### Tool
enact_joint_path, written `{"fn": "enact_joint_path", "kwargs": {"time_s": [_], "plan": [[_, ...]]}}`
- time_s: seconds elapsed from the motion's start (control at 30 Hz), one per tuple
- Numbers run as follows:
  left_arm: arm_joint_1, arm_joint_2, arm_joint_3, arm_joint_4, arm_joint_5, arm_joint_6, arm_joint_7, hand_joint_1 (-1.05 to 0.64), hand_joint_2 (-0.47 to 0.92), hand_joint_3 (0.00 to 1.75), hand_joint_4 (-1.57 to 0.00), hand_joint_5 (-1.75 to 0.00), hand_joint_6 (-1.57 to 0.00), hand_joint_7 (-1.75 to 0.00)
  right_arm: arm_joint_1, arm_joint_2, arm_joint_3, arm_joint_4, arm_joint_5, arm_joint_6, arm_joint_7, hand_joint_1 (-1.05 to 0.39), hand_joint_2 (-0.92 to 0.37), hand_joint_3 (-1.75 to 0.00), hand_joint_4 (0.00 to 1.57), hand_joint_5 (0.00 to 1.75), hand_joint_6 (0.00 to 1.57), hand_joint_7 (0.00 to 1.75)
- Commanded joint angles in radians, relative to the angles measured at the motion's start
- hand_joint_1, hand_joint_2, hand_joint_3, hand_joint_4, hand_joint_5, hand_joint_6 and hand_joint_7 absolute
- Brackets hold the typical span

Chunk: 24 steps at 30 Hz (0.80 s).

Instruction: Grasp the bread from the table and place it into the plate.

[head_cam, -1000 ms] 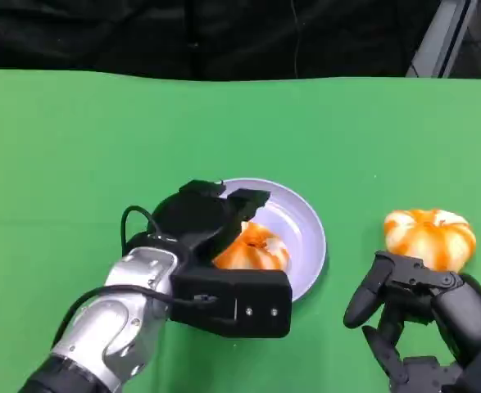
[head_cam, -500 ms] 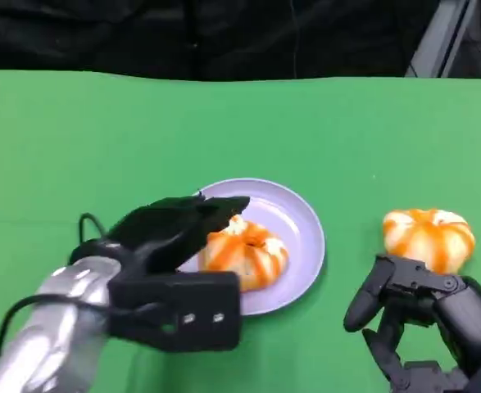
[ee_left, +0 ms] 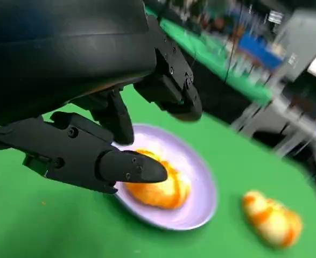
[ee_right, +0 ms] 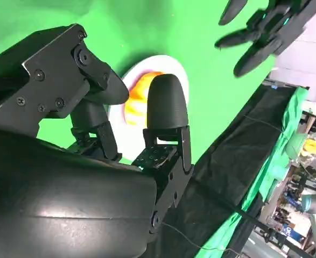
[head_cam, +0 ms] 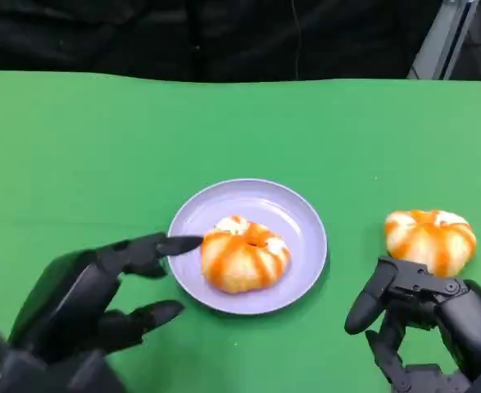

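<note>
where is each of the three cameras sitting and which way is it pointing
Head view: from the robot's head or chest, looking down at the green table; the left hand shows lower left, the right hand lower right.
Left wrist view: from behind the left hand, facing the plate holding one bread, with a second bread on the table.
Right wrist view: from behind the right hand, turned on its side, facing the plate.
All three views share the plate and the bread in it.

Green table [head_cam: 76,147] (dark backdrop [head_cam: 224,37] beyond edge).
</note>
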Motion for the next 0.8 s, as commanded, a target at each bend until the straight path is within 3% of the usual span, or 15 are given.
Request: {"fn": "enact_joint_path", "kwargs": {"time_s": [0.03, 0.1, 0.23, 0.43, 0.8], "plan": [[0.082, -0.057, 0.053, 0.015, -0.083, -0.101, 0.074, -0.04, 0.61, 0.94, -0.66, -1.37, -0.7, -1.07, -0.01, -0.009, -0.012, -0.005, 0.009, 0.002, 0.002, 0.09, -0.41, -1.24, 0.76, 1.63, 0.69, 1.4], [0.127, -0.091, 0.067, 0.0, -0.147, -0.113, 0.078, -0.02, 0.53, 1.11, -0.7, -1.44, -0.71, -1.16, -0.013, -0.01, -0.015, -0.004, 0.012, 0.005, 0.005, 0.09, -0.41, -1.24, 0.75, 1.63, 0.69, 1.4], [0.196, -0.14, 0.082, -0.041, -0.197, -0.11, 0.086, 0.01, 0.55, 1.14, -0.77, -1.54, -0.71, -1.25, -0.018, -0.016, -0.029, 0.007, 0.023, -0.006, 0.01, 0.1, -0.41, -1.23, 0.75, 1.63, 0.69, 1.4], [0.214, -0.197, 0.074, -0.035, -0.246, -0.103, 0.081, 0.06, 0.51, 1.31, -0.81, -1.72, -0.72, -1.5, -0.013, -0.028, -0.053, 0.012, 0.032, -0.017, 0.02, 0.07, -0.41, -1.21, 0.77, 1.63, 0.7, 1.39], [0.189, -0.216, 0.079, 0.01, -0.274, -0.117, 0.064, 0.04, 0.48, 1.3, -0.81, -1.75, -0.75, -1.5, -0.017, -0.033, -0.059, 0.027, 0.028, -0.035, 0.018, 0.06, -0.41, -1.19, 0.79, 1.6, 0.7, 1.38]]}}
